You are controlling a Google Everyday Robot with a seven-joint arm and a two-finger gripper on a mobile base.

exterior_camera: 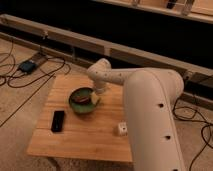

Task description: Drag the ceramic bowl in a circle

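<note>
The ceramic bowl point(82, 101) is round, dark green and glossy, with a reddish-brown piece inside. It sits on the wooden table point(80, 135), left of the middle. My gripper point(96, 99) reaches down at the bowl's right rim, at the end of the white arm point(150, 100) that comes in from the right.
A black phone point(58, 121) lies on the table's left front. A small white block point(121, 129) stands at the right front, close to the arm. Cables and a blue box point(26, 66) lie on the floor at the left. A dark rail wall runs behind the table.
</note>
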